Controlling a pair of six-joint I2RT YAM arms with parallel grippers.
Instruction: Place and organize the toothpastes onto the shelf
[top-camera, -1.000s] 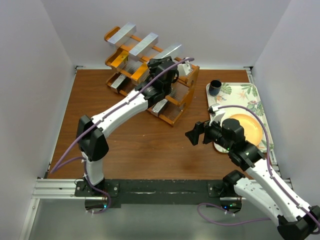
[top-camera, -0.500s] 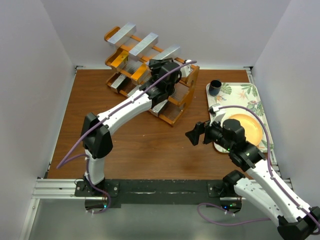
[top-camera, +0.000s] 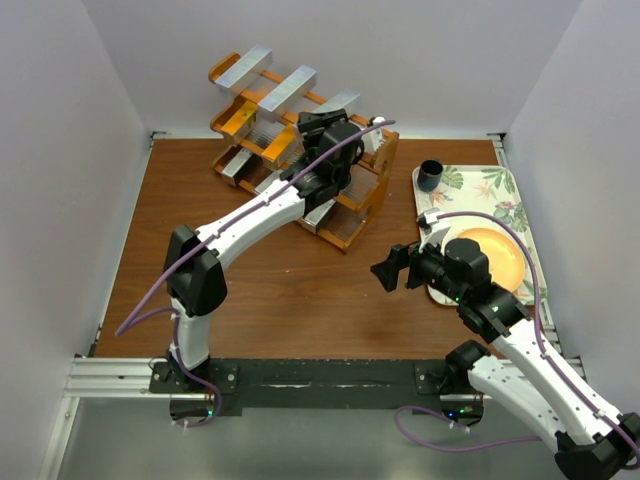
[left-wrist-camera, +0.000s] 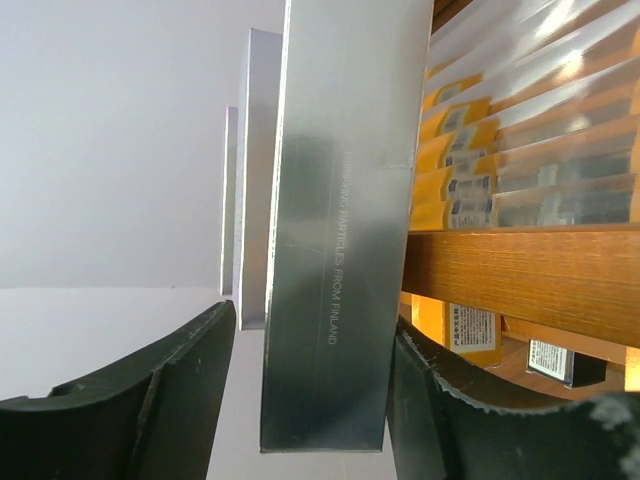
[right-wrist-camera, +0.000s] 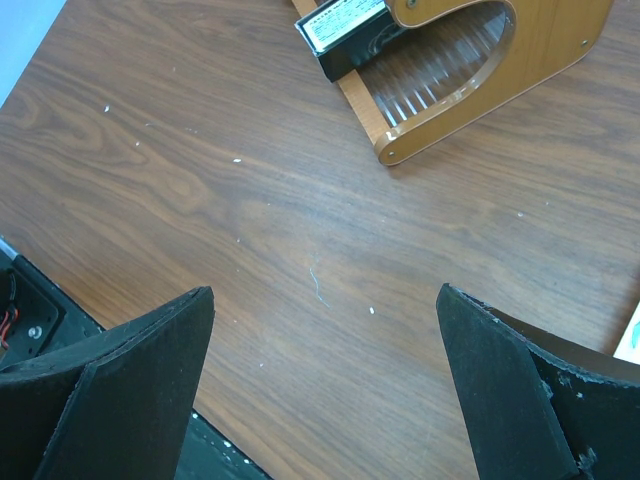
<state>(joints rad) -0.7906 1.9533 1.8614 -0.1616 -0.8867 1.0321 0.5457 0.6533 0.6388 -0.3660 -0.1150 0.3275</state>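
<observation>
The wooden shelf (top-camera: 350, 228) stands at the table's back. Three silver toothpaste cartons lie across its top tier (top-camera: 243, 69) (top-camera: 287, 87) (top-camera: 340, 103); orange (top-camera: 240, 120) and silver (top-camera: 235, 165) cartons lie on the lower tiers. My left gripper (top-camera: 335, 135) is at the right top-tier carton. In the left wrist view this silver carton (left-wrist-camera: 335, 250) lies between the fingers of my left gripper (left-wrist-camera: 315, 330), with a gap on the left side, so the gripper is open. My right gripper (top-camera: 385, 270) is open and empty above bare table (right-wrist-camera: 325, 292).
A leaf-patterned tray (top-camera: 500, 190) at the right holds an orange plate (top-camera: 495, 255) and a dark cup (top-camera: 430, 175). The shelf's rounded side panel (right-wrist-camera: 480, 90) and a dark carton end (right-wrist-camera: 345, 25) show in the right wrist view. White walls enclose the table.
My left arm has reached a little further towards the shelf's right top tier with the silver carton. The right arm has not moved.
</observation>
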